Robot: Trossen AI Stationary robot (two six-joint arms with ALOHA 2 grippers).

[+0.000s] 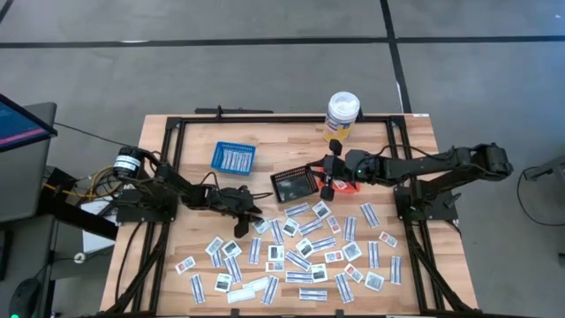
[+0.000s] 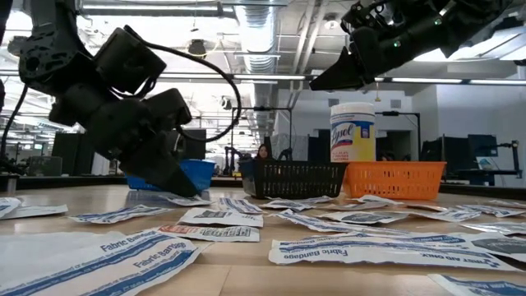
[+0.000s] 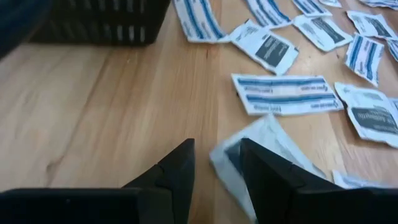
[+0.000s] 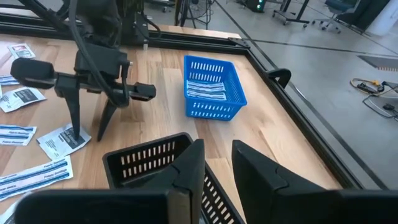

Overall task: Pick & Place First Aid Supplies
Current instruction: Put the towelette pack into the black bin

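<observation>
Packets [image 1: 300, 265] of first aid supplies lie scattered over the near half of our table [image 1: 168, 252]. Our left gripper [image 3: 214, 168] is down at the wood with its fingers parted, one tip on a square packet [image 3: 261, 149]. Our right gripper [image 4: 217, 162] hangs above the black basket [image 1: 294, 185]; whether it holds anything, we cannot tell

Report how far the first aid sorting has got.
Done: a few strip packets lie in the blue basket.

In hand: the left gripper is down at the table with open jaws beside one white packet, nothing lifted yet. The right gripper hovers over the black basket, apparently empty.

Left: most of the job, since dozens of packets are spread across the table.
</observation>
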